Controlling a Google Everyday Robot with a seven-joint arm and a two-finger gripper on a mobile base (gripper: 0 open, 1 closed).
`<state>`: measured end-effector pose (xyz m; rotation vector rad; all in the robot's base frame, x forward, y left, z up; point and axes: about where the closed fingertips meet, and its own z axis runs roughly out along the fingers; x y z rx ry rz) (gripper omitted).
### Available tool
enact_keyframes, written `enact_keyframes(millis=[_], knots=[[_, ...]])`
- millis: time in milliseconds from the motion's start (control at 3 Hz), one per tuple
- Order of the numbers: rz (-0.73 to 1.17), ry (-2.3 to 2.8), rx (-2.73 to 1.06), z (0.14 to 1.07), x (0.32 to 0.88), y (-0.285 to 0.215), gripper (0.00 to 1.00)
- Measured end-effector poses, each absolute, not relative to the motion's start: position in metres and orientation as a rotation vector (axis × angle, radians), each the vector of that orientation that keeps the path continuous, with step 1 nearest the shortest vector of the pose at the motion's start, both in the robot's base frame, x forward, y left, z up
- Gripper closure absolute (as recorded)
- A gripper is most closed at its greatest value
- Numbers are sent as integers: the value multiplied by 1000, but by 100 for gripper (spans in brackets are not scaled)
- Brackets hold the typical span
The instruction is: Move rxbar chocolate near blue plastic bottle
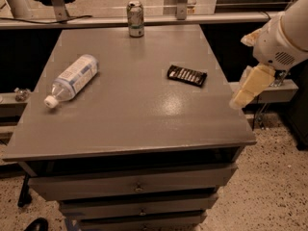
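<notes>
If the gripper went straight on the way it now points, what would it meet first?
Probably the table, near its front right edge: the gripper hangs beside that edge, angled down toward it. The rxbar chocolate lies farther back, off that line. Depth is unclear.

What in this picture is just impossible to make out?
Camera view: most of the arm behind the gripper, which hangs by the right edge of the table, is cut off by the frame.
Lettering on the rxbar chocolate, blue plastic bottle and can: too small to read.
Contents of the drawers: hidden behind shut fronts.
</notes>
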<state>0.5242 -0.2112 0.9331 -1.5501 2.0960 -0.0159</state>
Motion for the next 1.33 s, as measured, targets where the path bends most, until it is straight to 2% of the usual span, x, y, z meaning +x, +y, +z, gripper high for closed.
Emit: enact_keyframes(millis=[667,1333], knots=[[217,2102,-1394,868,604,-197,0],[377,2116,-1265,842,650,-167,0]])
